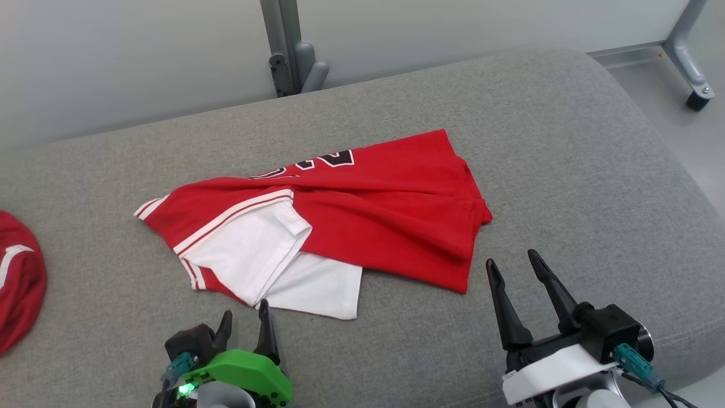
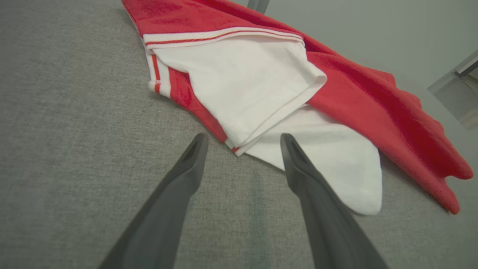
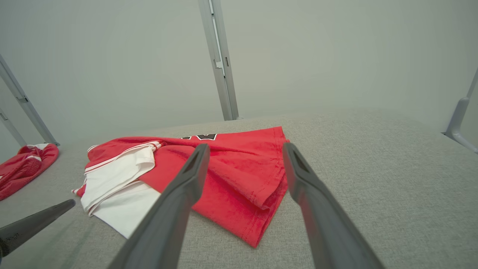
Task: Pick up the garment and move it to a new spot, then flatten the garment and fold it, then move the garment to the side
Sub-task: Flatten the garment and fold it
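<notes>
While both claws stand wide open and empty, the left gripper (image 1: 246,310) just short of the white hem (image 1: 323,297) and the right gripper (image 1: 511,258) beside the red corner (image 1: 453,277), the garment (image 1: 391,209) lies crumpled in the middle of the grey cushion (image 1: 566,170). A clean lift probably needs each claw pinching its nearest edge low, rising together. Farther back, black white-edged lettering (image 1: 334,160) is half folded under, unreadable.

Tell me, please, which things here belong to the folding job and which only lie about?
For the job:
- crumpled red-and-white fabric jersey
- grey upholstered cushion under it
- left claw, open
- right claw, open

Lying about:
- bunched red cloth with a white stripe, at the cushion's left edge
- grey metal frame post behind the cushion
</notes>
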`<state>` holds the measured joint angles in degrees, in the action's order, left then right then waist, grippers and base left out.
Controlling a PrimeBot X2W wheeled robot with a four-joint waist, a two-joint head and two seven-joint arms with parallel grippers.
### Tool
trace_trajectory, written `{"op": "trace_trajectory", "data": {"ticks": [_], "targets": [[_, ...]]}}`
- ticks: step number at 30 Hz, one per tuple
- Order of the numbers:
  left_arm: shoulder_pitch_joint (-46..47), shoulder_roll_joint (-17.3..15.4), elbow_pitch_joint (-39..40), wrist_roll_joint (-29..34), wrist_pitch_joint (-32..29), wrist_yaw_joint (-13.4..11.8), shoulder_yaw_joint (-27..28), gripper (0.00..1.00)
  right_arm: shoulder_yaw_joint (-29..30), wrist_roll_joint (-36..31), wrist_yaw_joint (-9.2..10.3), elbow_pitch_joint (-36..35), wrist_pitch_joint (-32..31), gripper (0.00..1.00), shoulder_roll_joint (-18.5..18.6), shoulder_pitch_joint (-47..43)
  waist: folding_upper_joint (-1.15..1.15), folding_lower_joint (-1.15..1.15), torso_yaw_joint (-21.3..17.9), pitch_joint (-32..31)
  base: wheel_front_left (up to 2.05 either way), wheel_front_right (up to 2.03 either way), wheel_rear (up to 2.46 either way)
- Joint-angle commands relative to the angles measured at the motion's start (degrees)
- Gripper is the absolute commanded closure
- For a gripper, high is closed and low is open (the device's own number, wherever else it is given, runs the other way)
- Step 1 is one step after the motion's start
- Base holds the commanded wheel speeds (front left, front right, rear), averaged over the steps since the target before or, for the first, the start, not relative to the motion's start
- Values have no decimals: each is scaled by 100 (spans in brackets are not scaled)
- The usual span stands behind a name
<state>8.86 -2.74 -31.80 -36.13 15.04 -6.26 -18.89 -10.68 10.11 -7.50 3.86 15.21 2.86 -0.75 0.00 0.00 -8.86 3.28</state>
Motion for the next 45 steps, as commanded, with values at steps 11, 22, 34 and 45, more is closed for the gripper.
{"op": "trace_trajectory", "data": {"ticks": [11, 22, 34, 45], "targets": [[663, -27, -928, 111, 8, -344, -128, 0, -22, -26, 2, 21, -1, 0, 6, 38, 0, 0, -201, 62, 0, 0, 0], [726, -27, -1081, -96, 8, -242, -161, 43, -60, -74, 2, 36, -1, 0, 7, -24, 0, 0, -243, 15, 0, 0, 0], [967, -27, -1411, -133, 7, -211, -162, 100, -67, -139, 2, 23, -1, 0, 7, 78, 0, 0, -275, 113, 0, 0, 0], [604, -66, -140, 721, 8, -196, 536, 100, 36, -74, 2, -53, -1, 0, 7, 124, 0, 0, -137, 304, 0, 0, 0]]}}
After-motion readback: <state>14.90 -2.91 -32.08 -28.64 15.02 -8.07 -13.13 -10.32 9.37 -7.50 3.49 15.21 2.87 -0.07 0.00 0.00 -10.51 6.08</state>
